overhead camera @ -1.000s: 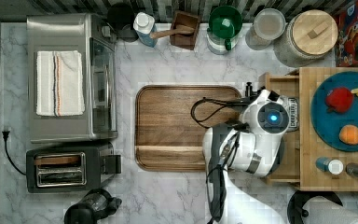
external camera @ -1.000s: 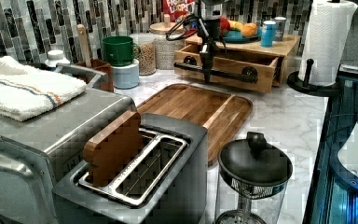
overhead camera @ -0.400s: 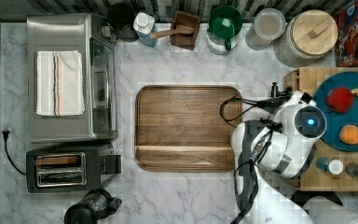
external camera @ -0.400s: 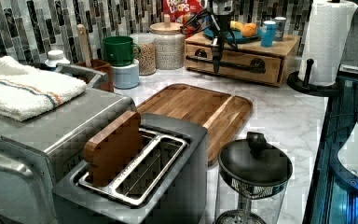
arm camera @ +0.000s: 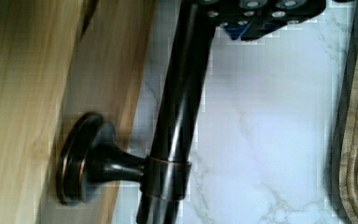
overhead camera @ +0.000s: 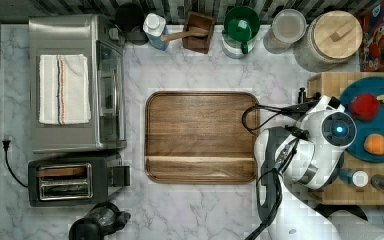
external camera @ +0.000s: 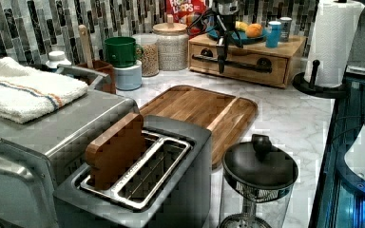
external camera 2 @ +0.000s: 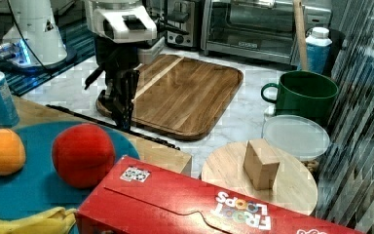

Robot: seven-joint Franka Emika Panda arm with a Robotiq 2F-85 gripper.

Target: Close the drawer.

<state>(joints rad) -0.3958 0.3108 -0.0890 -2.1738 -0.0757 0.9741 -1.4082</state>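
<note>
- Light wood made up the drawer (external camera: 240, 61), which sat flush in its box at the marble desk's (external camera: 285, 118) far end in the left view, at about one o'clock from the brown tray (external camera: 204, 111).
- The tool (external camera: 222, 57) hung straight down in front of the drawer's dark bar handle (arm camera: 177, 112); its fingers were together.
- A blue plate (external camera 2: 24, 175) of fruit rested on the box's top.

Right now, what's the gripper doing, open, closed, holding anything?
Gripper: down at the dark bar handle of the light-wood drawer; its fingers are shut.
</note>
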